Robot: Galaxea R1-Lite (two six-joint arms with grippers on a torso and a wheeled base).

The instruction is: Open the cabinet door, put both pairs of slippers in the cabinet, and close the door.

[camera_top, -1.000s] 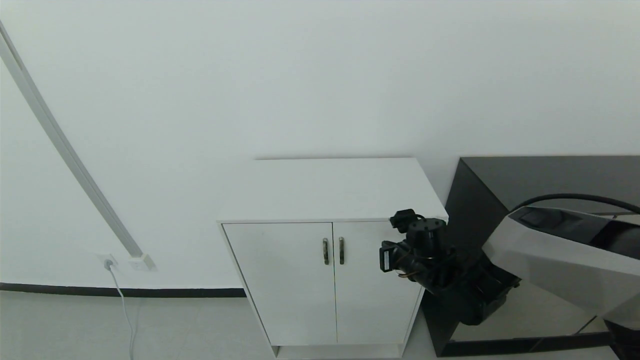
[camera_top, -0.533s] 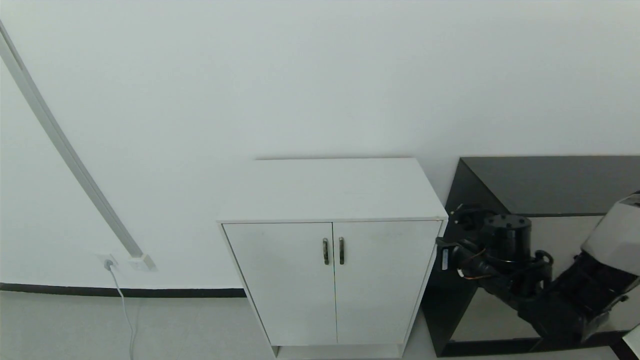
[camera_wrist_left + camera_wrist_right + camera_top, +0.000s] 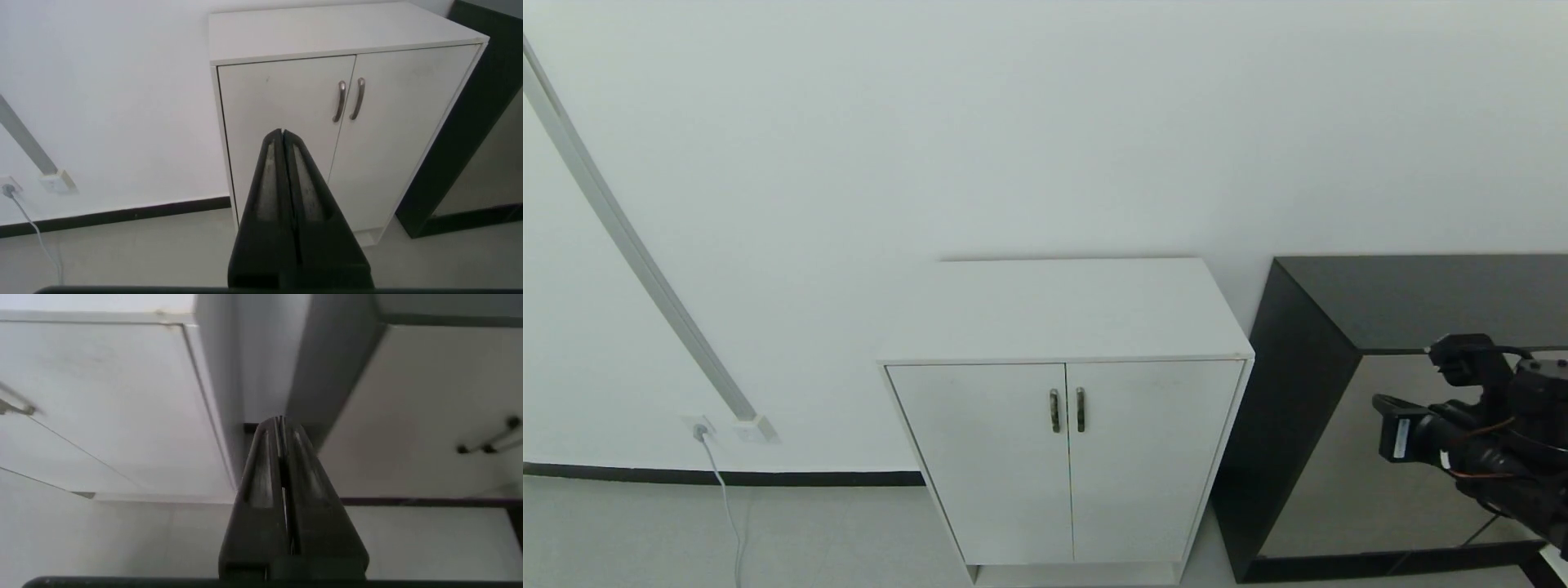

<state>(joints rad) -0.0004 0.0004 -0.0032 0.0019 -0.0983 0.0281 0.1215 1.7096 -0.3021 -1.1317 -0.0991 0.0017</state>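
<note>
The white cabinet (image 3: 1066,327) stands against the wall with both doors shut. Its two metal handles (image 3: 1067,410) meet at the middle seam. My right arm's wrist (image 3: 1478,433) hangs to the right of the cabinet, in front of the black unit. In the right wrist view my right gripper (image 3: 280,425) is shut and empty, pointing at the gap between the cabinet's right door (image 3: 106,400) and the black unit. My left gripper (image 3: 283,137) is shut and empty, held back from the cabinet's left door (image 3: 278,98), below handle height.
A black unit (image 3: 1339,302) with a glossy front stands right beside the cabinet. A wall socket with a hanging cable (image 3: 698,429) and a slanted white conduit (image 3: 629,237) are on the left. Bare floor (image 3: 768,531) lies left of the cabinet.
My right arm has swung from in front of the cabinet's right door off to the right, to the black unit. The cabinet doors stayed shut.
</note>
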